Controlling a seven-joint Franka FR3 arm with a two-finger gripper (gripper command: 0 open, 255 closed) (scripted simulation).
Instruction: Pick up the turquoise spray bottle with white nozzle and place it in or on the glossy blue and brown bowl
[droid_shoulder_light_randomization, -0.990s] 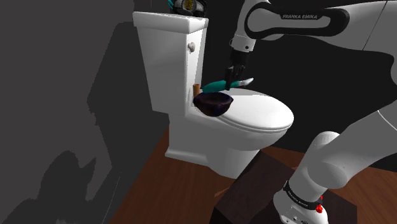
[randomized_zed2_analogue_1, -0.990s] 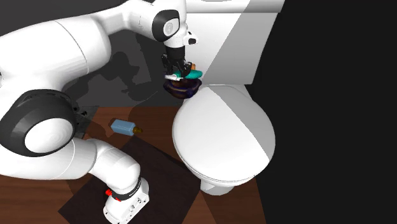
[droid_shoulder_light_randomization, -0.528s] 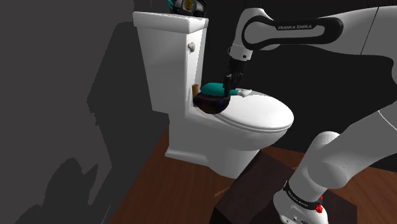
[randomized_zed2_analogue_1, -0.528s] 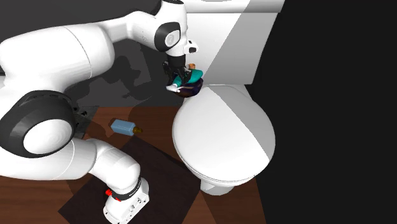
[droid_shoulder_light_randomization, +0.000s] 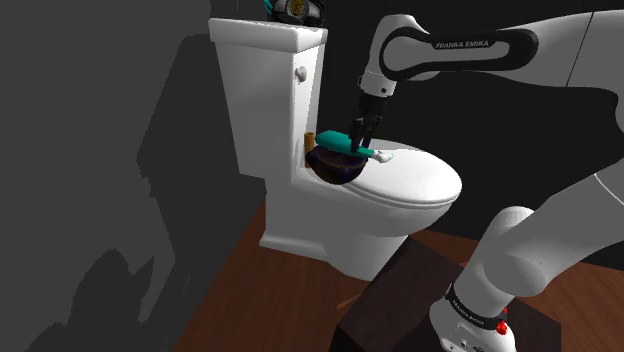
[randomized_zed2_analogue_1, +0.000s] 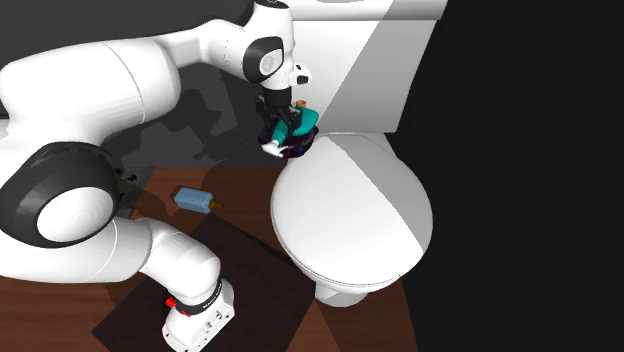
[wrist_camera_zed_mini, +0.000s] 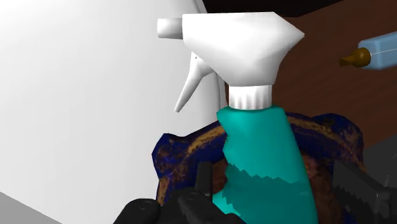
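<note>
The turquoise bottle (wrist_camera_zed_mini: 264, 165), capped by a white trigger nozzle, lies on its side across the bowl (wrist_camera_zed_mini: 178, 153), a glossy dark-blue dish with a brown inside, base within the rim and nozzle jutting beyond it, the bowl sitting at the lid's (droid_shoulder_light_randomization: 420, 180) back edge.
</note>
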